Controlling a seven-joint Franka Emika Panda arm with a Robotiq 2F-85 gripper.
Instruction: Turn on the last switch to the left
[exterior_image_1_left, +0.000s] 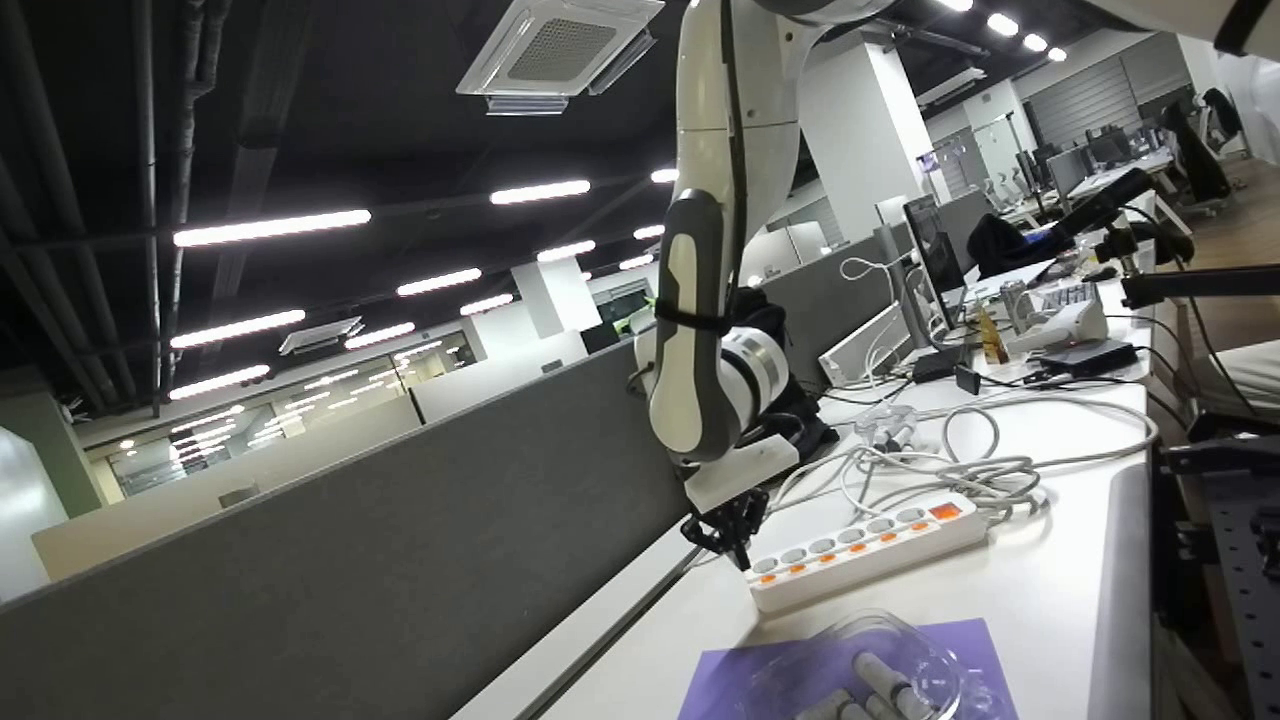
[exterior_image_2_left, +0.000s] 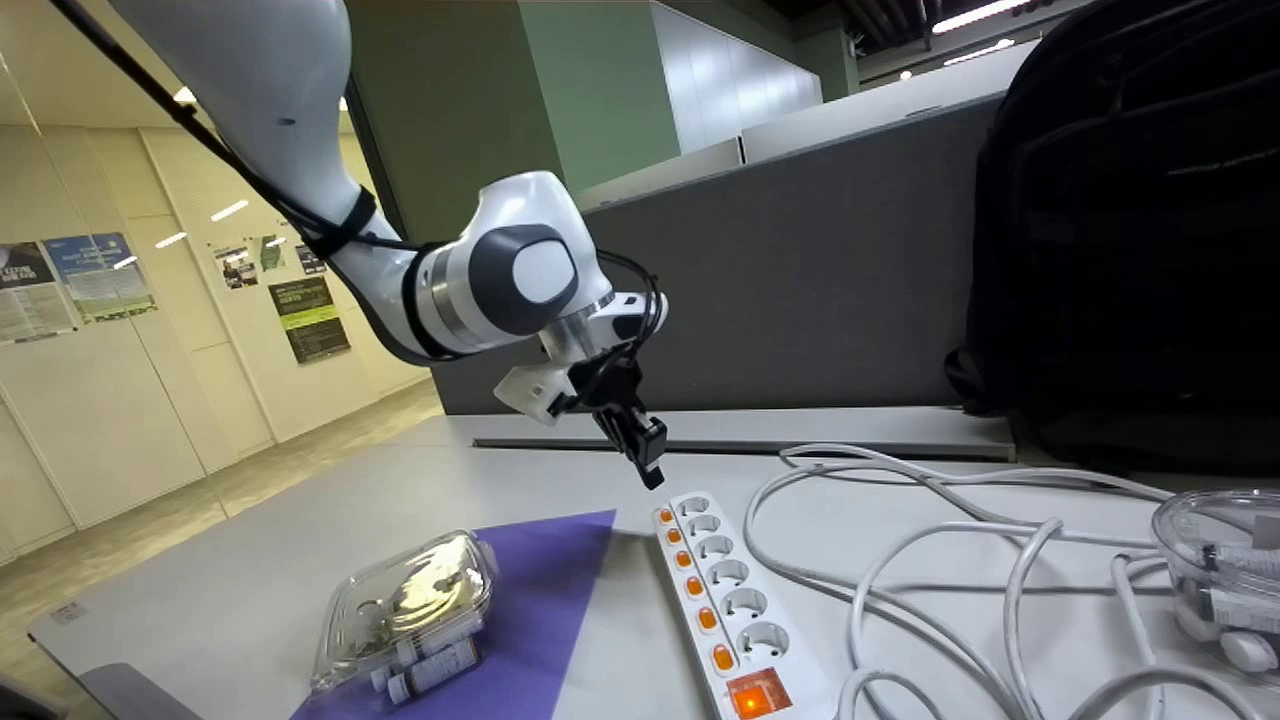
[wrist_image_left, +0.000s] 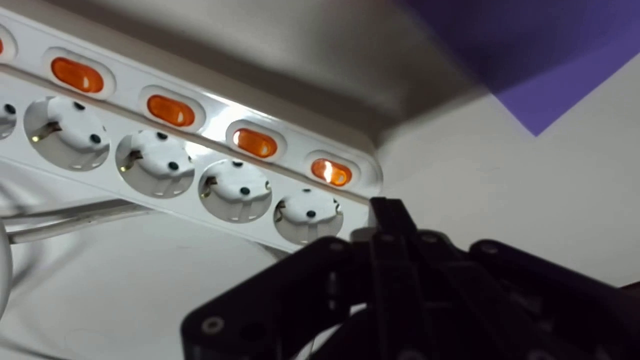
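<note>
A white power strip (exterior_image_1_left: 880, 572) lies on the desk, also in an exterior view (exterior_image_2_left: 700, 535) and the wrist view (wrist_image_left: 295, 156). A row of small orange rocker switches runs beside its sockets. The last switch (wrist_image_left: 331, 172) is at the end away from the cable, also in both exterior views (exterior_image_1_left: 767, 578) (exterior_image_2_left: 666, 516). It looks brighter than its neighbours in the wrist view, with glare on it. My gripper (wrist_image_left: 387, 202) is shut and empty, fingertips just past that end of the strip. In an exterior view the gripper (exterior_image_2_left: 653, 482) hovers slightly above the desk, apart from the switch.
A large main switch (exterior_image_2_left: 758, 694) glows at the cable end. White cables (exterior_image_2_left: 960, 590) coil beside the strip. A purple sheet (exterior_image_2_left: 560, 570) with a clear plastic container (exterior_image_2_left: 410, 600) lies on the switch side. A grey partition (exterior_image_2_left: 800, 290) and black backpack (exterior_image_2_left: 1130, 240) stand behind.
</note>
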